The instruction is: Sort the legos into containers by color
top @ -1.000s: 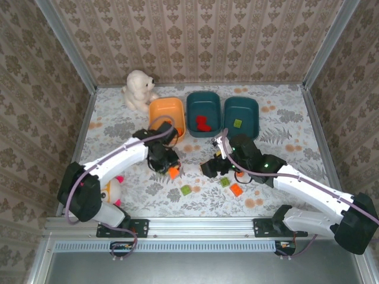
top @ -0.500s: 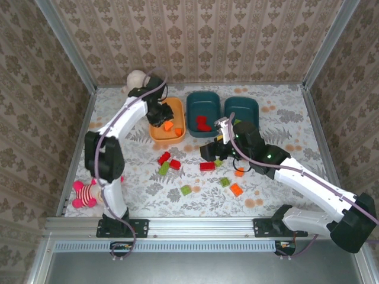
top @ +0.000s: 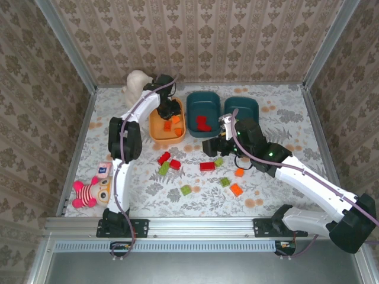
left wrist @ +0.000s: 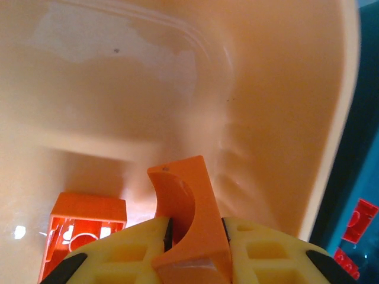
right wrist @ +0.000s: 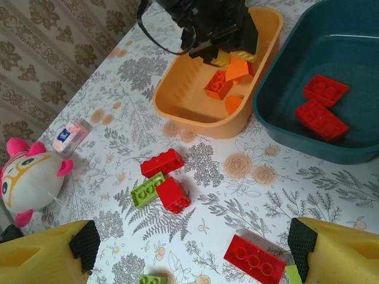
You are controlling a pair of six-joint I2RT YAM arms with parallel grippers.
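The floral table point(top: 284, 127), walled on 3 sides, keeps bare cloth right of the tubs and along its near edge. 3 tubs stand in a row by the far wall, rims just beside one another: orange tub point(top: 157, 130), middle teal tub point(top: 192, 106), right teal tub point(top: 249, 106). My left gripper point(top: 170, 112) reaches down inside the orange tub, close to its teal-side wall, fingers clamped on an orange brick point(left wrist: 183, 207). The left wrist view adds a second orange brick point(left wrist: 86, 228) lying on the tub floor just beside it. My right gripper point(right wrist: 193, 244) hangs over mid-table, fingers wide and holding nothing, a long red brick point(right wrist: 249, 255) between them. Its wrist view shows a pink plush point(right wrist: 26, 177) near the left edge, 2 red bricks point(right wrist: 323, 103) in the middle teal tub and a green brick point(right wrist: 147, 189) on open cloth. From above, a white plush point(top: 137, 86) sits behind the orange tub.
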